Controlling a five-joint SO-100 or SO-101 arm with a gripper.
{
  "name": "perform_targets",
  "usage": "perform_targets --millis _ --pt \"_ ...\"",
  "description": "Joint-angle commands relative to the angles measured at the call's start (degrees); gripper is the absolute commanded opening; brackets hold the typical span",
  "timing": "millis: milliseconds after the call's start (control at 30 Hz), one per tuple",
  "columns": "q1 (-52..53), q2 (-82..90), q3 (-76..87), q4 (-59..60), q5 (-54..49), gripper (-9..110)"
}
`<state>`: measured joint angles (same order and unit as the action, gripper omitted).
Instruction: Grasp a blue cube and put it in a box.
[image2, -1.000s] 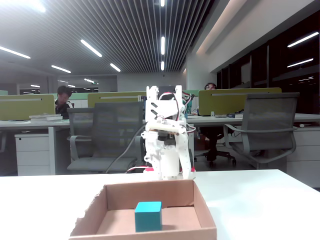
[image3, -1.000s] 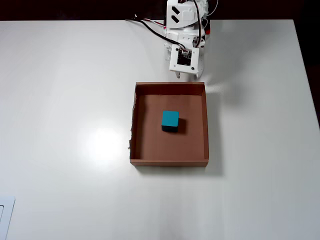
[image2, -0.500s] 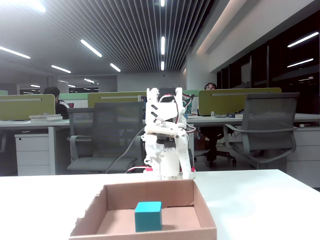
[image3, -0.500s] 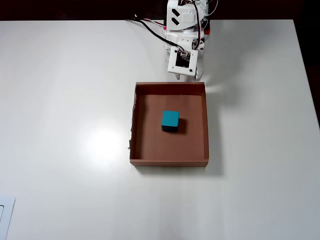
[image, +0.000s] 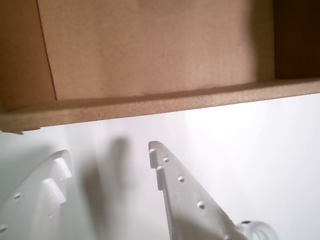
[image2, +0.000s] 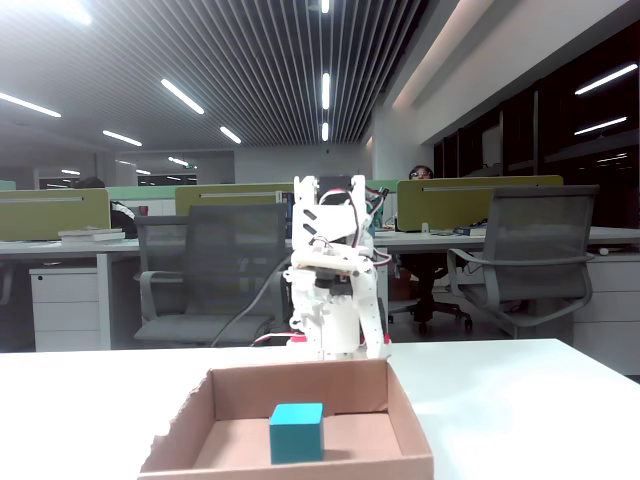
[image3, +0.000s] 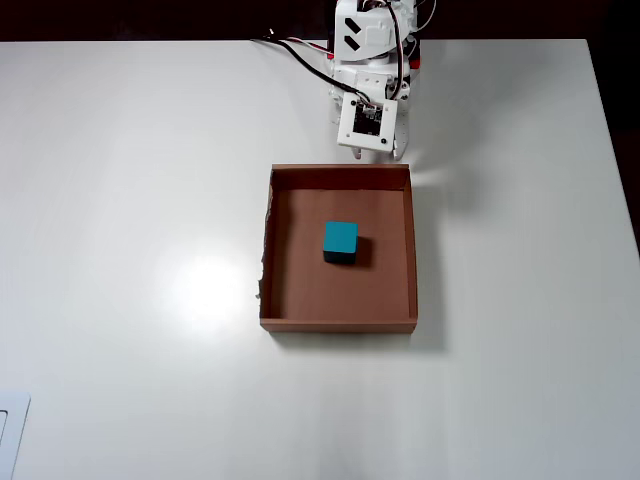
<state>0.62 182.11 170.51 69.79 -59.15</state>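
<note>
One blue cube (image3: 340, 241) inside box (image3: 410, 250), hand (image: 107, 155) empty, fingers apart

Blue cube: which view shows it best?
The overhead view: the blue cube sits whole near the middle of the box. The fixed view shows its front and top faces; the wrist view misses it entirely.

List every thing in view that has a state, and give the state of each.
blue cube: upright on the box floor, near the middle, touching no wall, not gripped.
box: open-topped, flat on the table, left wall torn along its edge.
gripper: open, empty, low over the white table just outside the box wall.
arm: folded back at its base.
</note>
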Motion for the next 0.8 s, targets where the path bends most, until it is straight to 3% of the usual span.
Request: perform_targets --millis 0,767 --pt "-0.2 0.4 -0.3 1.0 0.5 21" --pt "-0.2 0.4 -0.3 1.0 0.6 24"
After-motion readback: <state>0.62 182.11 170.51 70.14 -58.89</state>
